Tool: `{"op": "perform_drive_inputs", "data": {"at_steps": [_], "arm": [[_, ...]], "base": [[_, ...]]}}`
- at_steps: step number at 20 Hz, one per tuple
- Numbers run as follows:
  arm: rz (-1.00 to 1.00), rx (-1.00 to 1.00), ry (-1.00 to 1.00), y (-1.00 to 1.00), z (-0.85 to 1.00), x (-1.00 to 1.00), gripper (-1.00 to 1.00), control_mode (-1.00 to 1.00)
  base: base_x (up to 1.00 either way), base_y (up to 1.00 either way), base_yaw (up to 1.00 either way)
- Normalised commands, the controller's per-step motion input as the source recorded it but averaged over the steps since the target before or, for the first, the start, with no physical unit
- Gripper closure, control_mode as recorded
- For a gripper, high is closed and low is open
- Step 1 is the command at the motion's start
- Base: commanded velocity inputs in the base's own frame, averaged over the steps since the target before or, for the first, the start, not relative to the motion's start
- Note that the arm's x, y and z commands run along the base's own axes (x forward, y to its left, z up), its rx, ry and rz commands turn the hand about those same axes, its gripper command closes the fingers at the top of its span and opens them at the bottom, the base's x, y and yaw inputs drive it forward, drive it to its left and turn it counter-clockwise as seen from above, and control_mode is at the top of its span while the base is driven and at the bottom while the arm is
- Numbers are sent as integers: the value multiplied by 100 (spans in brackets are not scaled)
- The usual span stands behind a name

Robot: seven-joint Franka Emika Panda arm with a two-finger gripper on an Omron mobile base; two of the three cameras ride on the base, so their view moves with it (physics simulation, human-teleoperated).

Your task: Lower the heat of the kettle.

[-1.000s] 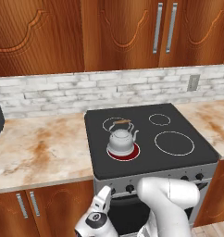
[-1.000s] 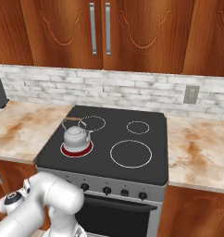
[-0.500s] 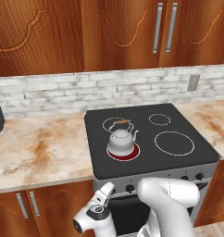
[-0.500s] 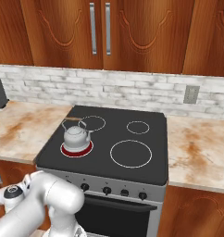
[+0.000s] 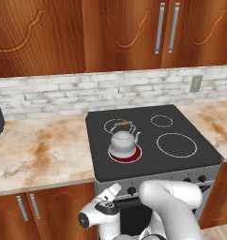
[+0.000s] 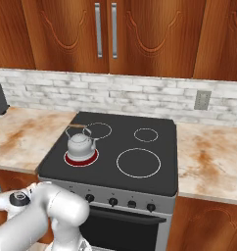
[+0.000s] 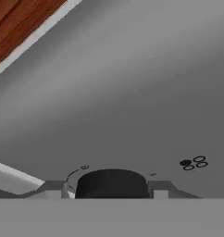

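Note:
The silvery kettle [image 5: 122, 143] [image 6: 81, 144] with its arched brown handle sits on the glowing red front-left burner [image 5: 125, 154] [image 6: 81, 159] of the black stove [image 5: 181, 161]. In the hand view my gripper [image 7: 108, 190] is open against the grey control panel [image 7: 132, 92]. A dark round knob [image 7: 111, 181] sits between its grey fingertips [image 7: 53, 189], which stand on either side of it. My wrist [image 5: 100, 213] [image 6: 16, 199] hangs low in front of the panel's left end.
A row of dark knobs [image 6: 112, 201] runs along the stove front above the oven door [image 6: 125, 230]. Marbled counters [image 5: 35, 154] [image 6: 208, 162] flank the stove. Wooden base cabinets [image 5: 40, 215] stand left of my wrist. A small burner-selector mark [image 7: 193, 163] is printed beside the knob.
My wrist has risen slightly toward the left end of the control panel. The kettle and burner look the same.

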Motion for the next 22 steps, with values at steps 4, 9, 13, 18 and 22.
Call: {"op": "perform_drive_inputs", "data": {"at_steps": [4, 9, 13, 18, 22], "arm": [[0, 41, 0, -16, 9, 0, 100, -100], [0, 44, 0, -29, 6, 0, 100, -100], [0, 44, 0, -29, 1, 0, 100, -100], [0, 39, 0, -23, 1, 0, 100, -100], [0, 27, 0, -15, 0, 0, 100, -100]], "base": [[0, 0, 0], [0, 0, 0], [0, 0, 0], [0, 0, 0], [0, 0, 0]]}}
